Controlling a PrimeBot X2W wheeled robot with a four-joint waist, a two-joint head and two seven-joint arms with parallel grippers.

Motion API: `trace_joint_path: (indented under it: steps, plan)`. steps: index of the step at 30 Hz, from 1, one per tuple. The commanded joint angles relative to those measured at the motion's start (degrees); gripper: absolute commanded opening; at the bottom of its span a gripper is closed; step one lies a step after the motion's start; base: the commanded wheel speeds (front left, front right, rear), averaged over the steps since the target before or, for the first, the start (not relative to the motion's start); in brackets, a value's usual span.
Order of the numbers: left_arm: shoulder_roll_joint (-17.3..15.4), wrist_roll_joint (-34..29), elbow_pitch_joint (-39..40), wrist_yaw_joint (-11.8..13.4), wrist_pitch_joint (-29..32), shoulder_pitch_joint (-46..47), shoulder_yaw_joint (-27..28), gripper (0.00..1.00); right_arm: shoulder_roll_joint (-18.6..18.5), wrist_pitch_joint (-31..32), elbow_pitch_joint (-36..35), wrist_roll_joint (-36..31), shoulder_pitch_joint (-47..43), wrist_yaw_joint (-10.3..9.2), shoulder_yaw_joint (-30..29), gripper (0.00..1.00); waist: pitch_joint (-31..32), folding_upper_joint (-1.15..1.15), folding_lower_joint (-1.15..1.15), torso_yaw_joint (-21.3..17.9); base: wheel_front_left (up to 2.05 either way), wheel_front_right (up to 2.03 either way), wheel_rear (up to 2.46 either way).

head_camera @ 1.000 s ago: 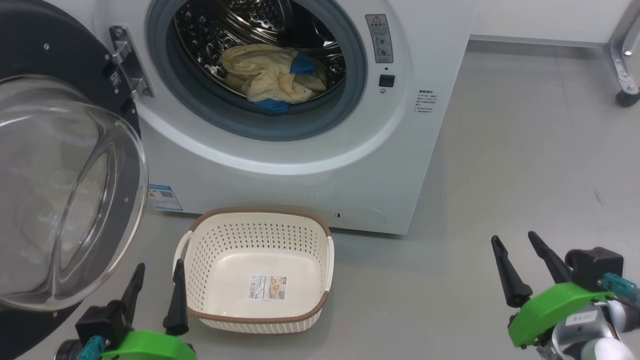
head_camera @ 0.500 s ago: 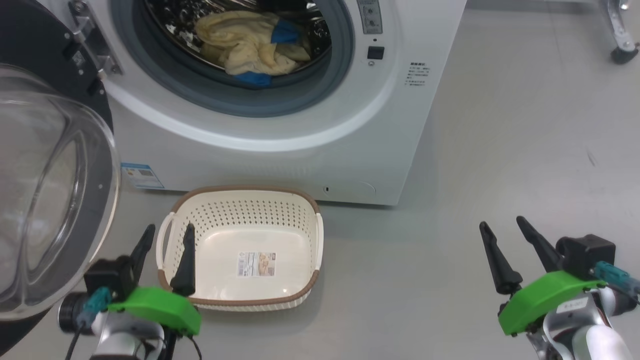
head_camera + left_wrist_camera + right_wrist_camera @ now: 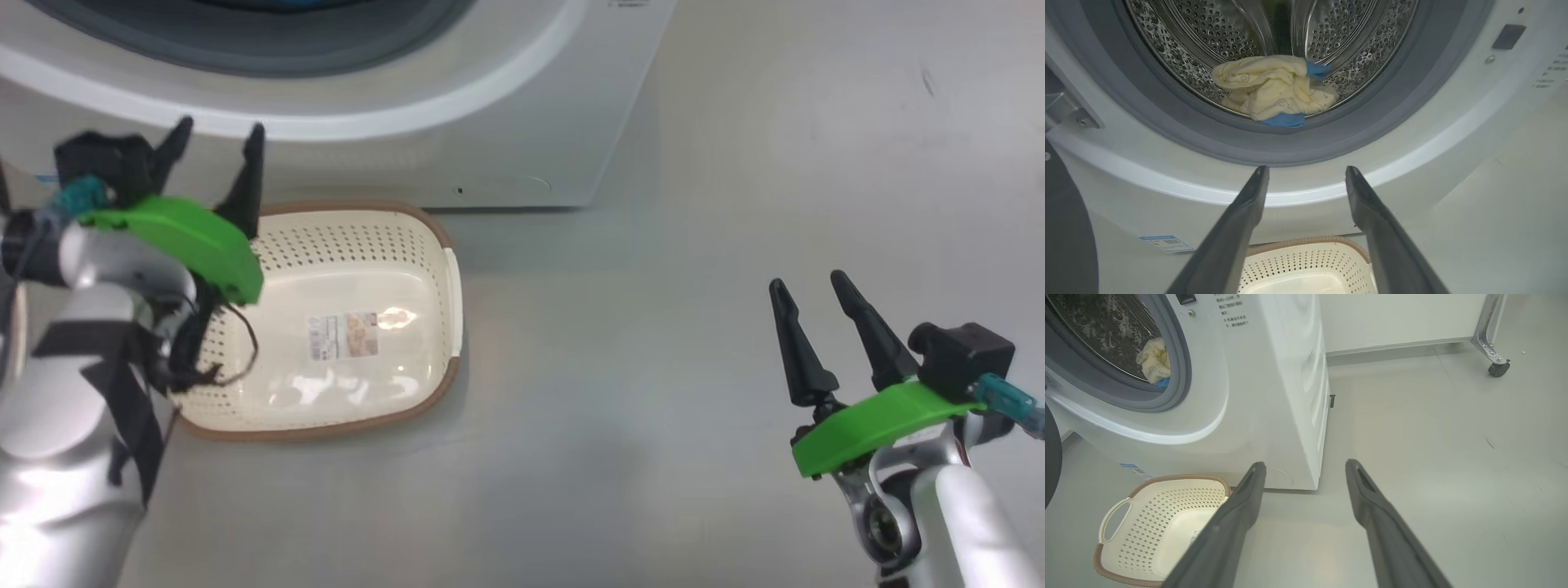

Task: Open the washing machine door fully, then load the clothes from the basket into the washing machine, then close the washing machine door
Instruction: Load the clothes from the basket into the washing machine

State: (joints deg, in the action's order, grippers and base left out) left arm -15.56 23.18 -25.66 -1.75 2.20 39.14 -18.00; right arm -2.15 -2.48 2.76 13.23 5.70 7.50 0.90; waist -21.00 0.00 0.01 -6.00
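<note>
Left arm bent up at the lower left of the head view. Left gripper (image 3: 220, 129) raised above the far-left corner of the basket (image 3: 375, 237), fingers pointing toward the washing machine (image 3: 490, 122), jaws spread wide, gripping nothing. Right gripper (image 3: 807, 282) low at the right, well apart from the basket, over bare grey floor (image 3: 653, 408), fingers tilted up and slightly left, jaws likewise wide apart and empty.

Two grippers, two dark fingers each. One basket, one washing machine, one bundle of clothes (image 3: 1274, 92).

Basket upright on the floor just in front of the machine, with just a paper label (image 3: 343, 335) on its bottom. Clothes inside the steel drum (image 3: 1216, 32), pale yellow with blue patches, heaped at the drum's bottom front just behind the grey gasket (image 3: 1290, 147). Washing machine door (image 3: 1065, 245) swung open, a strip of its black rim at the left edge of the left wrist view. Small blue label (image 3: 1165, 243) low on the machine's front.
</note>
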Motion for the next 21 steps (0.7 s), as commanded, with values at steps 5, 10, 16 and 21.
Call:
trace_joint_path:
  steps: [5, 10, 16, 21]
  plan:
    - [-5.95, -1.39, -4.27, -1.71, 4.44, 12.90, 2.36, 1.00, -0.73, -4.27, 1.50, 3.15, 3.75, -0.01, 4.19, 1.00, -9.24, 0.00, -0.01, -7.94, 0.00, 0.00, 0.00]
    - [-9.52, -2.69, -9.01, -2.60, 7.87, 21.87, 2.23, 1.00, -0.73, -7.97, 5.01, 5.90, 5.71, -0.01, 7.34, 1.00, -13.64, 0.00, -0.01, -11.81, 0.00, 0.00, 0.00]
    - [-13.58, -3.86, -15.13, -2.27, 9.12, 30.17, 3.00, 1.00, -0.73, -10.99, 9.02, 8.85, 6.71, -0.01, 10.76, 1.00, -16.58, 0.00, -0.01, -15.65, 0.00, 0.00, 0.00]
    - [-15.85, -5.87, -18.09, -1.16, 7.42, 34.38, 2.60, 1.00, -0.73, -11.86, 10.18, 9.70, 6.85, -0.01, 12.62, 1.00, -17.45, 0.00, -0.01, -17.57, 0.00, 0.00, 0.00]
